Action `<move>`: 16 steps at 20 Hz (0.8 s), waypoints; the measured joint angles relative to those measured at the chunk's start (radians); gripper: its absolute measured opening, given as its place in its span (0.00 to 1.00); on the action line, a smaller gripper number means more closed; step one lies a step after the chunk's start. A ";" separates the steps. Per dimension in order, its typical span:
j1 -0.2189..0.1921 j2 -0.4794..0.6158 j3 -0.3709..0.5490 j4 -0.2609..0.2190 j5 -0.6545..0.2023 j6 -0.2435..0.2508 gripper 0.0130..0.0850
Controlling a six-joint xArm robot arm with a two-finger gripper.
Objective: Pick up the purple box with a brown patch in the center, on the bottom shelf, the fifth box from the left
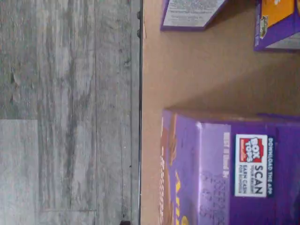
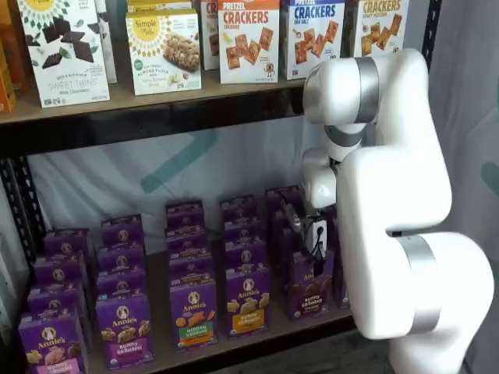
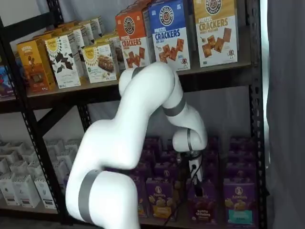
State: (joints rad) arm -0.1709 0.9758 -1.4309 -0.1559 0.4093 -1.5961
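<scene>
Teal-band carton [image 2: 192,313]: front of its row, right of the target; a purple look-alike to be avoided.
Yellow-band carton [image 2: 248,301]: next row left of the target, same risk.
Purple box [image 2: 307,291]: upright at the front of its row on the bottom shelf [image 2: 234,343], face outward so the brown band identifies it; also seen at [image 3: 206,204].
Gripper [image 3: 194,180]: hangs directly above the purple box, apparently lined up for descent; finger gap hidden, cannot tell whether spread or closed, nothing visibly held.
Wrist view: purple carton top [image 1: 234,168] below the camera.
</scene>
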 joint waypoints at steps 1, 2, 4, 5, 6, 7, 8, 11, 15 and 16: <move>0.000 0.002 -0.003 0.000 -0.001 0.000 1.00; 0.000 0.004 -0.004 -0.003 -0.002 0.002 1.00; 0.000 0.007 -0.008 -0.008 -0.005 0.007 1.00; 0.000 0.009 -0.009 -0.012 -0.009 0.011 1.00; 0.000 0.010 -0.010 -0.016 -0.012 0.014 1.00; 0.000 0.012 -0.010 -0.016 -0.017 0.014 1.00; 0.000 0.013 -0.011 -0.010 -0.022 0.009 0.94; 0.001 0.017 -0.013 -0.012 -0.027 0.012 0.89; 0.002 0.020 -0.015 -0.013 -0.032 0.013 0.78; 0.002 0.020 -0.015 -0.011 -0.034 0.012 0.72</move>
State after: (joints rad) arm -0.1690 0.9954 -1.4457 -0.1673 0.3751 -1.5841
